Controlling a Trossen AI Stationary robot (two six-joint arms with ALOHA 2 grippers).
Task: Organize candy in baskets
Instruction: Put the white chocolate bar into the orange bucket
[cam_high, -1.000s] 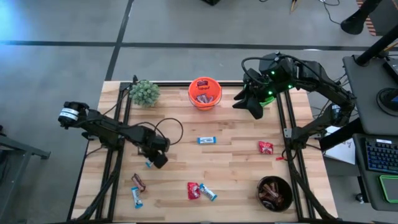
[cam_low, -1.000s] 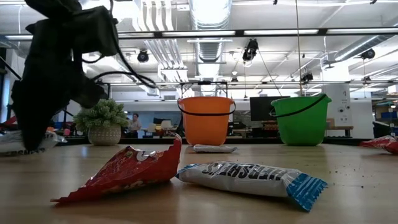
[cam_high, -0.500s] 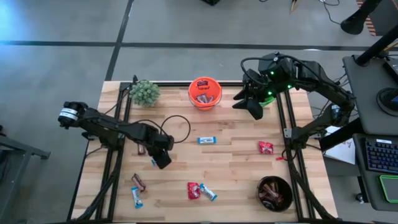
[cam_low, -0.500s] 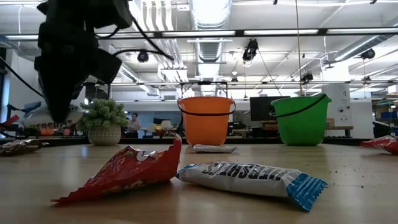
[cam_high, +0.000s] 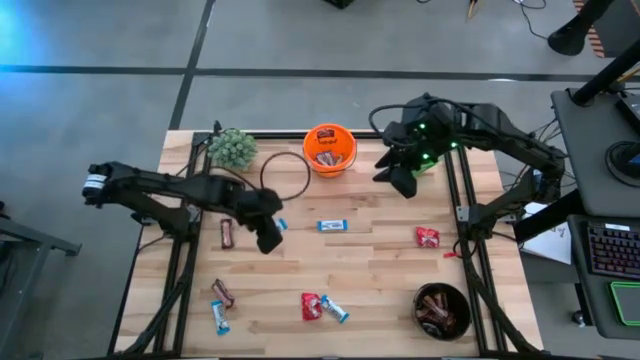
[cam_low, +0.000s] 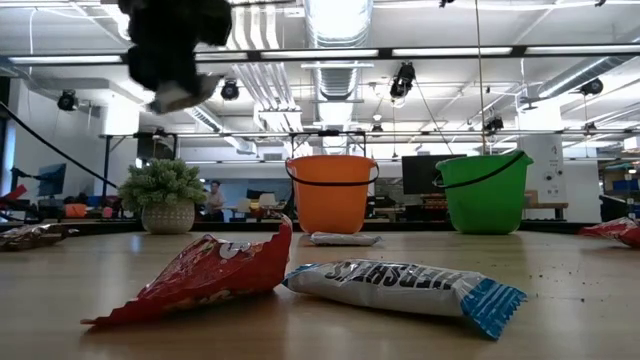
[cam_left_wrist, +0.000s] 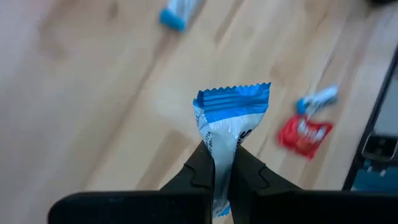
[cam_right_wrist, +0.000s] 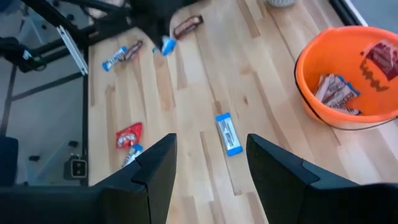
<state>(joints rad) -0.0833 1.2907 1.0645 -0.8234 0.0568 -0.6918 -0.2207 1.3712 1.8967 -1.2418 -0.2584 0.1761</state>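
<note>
Overhead, ceiling ducts (cam_low: 340, 20) span wooden table (cam_high: 380, 265).

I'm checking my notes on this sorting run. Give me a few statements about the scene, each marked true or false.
1. The left pincer is shut on a blue-and-white candy. True.
2. The orange pail is empty. False: it holds several candies.
3. The right pincer is open and holds nothing. True.
4. The black bowl holds blue candies. False: it holds dark brown ones.
5. The left pincer rests on the table. False: the low view shows it lifted well above the table.
</note>
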